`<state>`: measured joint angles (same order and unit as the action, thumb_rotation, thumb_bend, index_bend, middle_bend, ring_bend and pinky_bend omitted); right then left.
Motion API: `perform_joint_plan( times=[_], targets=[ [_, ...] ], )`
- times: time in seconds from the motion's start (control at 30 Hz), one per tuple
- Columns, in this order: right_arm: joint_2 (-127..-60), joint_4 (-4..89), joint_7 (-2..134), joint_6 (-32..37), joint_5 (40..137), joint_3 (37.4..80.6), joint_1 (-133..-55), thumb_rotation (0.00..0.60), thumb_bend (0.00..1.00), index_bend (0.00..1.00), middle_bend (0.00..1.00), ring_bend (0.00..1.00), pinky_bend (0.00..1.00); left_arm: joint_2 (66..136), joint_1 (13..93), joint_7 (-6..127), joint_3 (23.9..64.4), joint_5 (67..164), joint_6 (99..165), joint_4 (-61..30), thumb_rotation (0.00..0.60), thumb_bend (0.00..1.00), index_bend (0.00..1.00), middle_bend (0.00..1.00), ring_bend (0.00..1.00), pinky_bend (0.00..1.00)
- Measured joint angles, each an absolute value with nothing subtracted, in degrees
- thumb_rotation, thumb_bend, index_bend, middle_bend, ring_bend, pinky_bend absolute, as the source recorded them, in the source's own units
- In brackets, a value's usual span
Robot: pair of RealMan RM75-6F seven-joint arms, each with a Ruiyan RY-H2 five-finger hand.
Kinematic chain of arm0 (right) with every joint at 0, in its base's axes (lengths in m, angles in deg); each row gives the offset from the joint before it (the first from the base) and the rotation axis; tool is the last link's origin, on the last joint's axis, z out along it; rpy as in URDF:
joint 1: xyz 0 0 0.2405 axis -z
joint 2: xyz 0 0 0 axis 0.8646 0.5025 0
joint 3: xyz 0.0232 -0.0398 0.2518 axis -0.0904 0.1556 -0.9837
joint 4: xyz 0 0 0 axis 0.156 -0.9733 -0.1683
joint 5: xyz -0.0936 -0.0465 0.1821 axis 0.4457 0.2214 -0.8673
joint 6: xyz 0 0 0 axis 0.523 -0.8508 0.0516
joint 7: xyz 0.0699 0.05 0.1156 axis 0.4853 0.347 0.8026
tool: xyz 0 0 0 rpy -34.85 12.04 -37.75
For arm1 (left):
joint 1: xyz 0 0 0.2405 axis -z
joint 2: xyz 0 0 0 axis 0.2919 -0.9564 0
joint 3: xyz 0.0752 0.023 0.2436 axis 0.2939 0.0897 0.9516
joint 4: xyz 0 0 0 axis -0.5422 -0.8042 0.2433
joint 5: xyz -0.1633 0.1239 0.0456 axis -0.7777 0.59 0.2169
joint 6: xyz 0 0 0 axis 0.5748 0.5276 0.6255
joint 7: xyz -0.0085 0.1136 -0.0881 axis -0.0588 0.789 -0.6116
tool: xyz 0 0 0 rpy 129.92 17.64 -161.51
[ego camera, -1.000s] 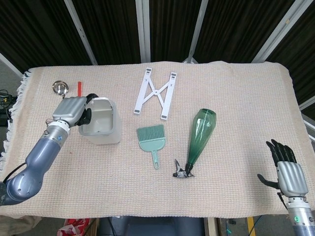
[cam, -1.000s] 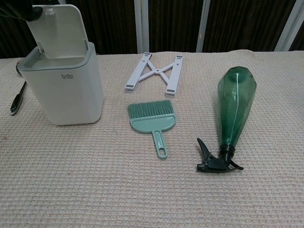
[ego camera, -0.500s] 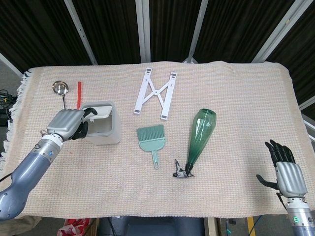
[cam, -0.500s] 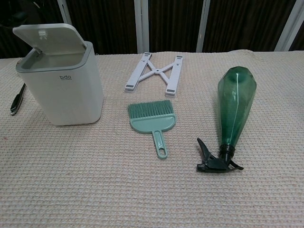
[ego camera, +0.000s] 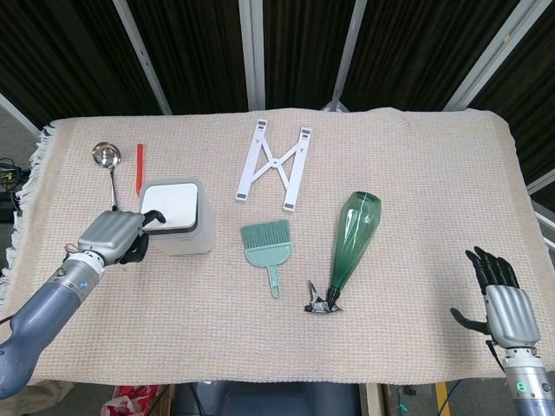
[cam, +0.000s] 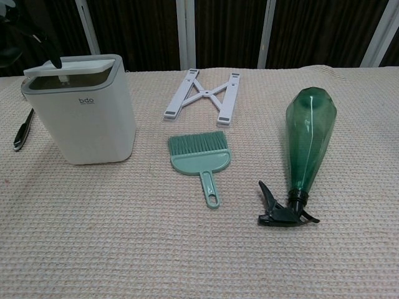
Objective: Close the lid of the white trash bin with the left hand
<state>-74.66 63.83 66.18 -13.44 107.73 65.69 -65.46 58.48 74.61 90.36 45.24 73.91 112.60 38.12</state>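
Note:
The white trash bin stands at the left of the table, and its lid is nearly shut over the opening. In the chest view the bin shows its lid lying about level, just above the grey rim. My left hand sits against the bin's left side with its fingers curled, a dark fingertip resting on the lid's left edge. It holds nothing. My right hand hovers at the table's near right corner, fingers spread, far from the bin.
A green dustpan brush lies just right of the bin, and a green spray bottle lies further right. A white folding stand is behind them. A metal ladle and a red stick lie behind the bin.
The lid has swung down from upright to nearly shut. My left hand has dropped back toward the near left, a fingertip staying at the lid's edge. The right hand is still.

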Motion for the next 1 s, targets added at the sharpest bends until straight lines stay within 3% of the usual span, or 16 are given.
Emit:
perform_joint_plan(
  times=[0.63,0.83,0.93,1.0],
  targets=[
    [-74.5,63.8,66.4,-13.5,107.7,65.6,-65.4,0.600,0.23,0.00,0.00,0.00,0.00,65.5,75.2,91.0,49.9,76.5,116.0,34.3,0.600,0.75,0.26,1.00,0.92,0.97],
    [-74.5,63.8,66.5,-13.5,107.7,65.6,-65.4,0.600,0.23,0.00,0.00,0.00,0.00,64.7,75.5,89.6,49.0,77.4,116.7,34.9,0.600,0.75,0.24,1.00,0.92,0.97],
    [-74.5,63.8,66.5,-13.6,107.9,65.7,-65.4,0.600,0.23,0.00,0.00,0.00,0.00,63.0,75.3,88.8,48.0,79.3,117.3,36.0,0.600,0.71,0.21,1.00,0.91,0.96],
    [-74.5,63.8,66.4,-13.6,108.0,65.7,-65.4,0.600,0.23,0.00,0.00,0.00,0.00,61.4,74.8,87.7,47.1,81.2,118.0,37.1,0.600,0.62,0.15,0.94,0.83,0.91]
  ],
)
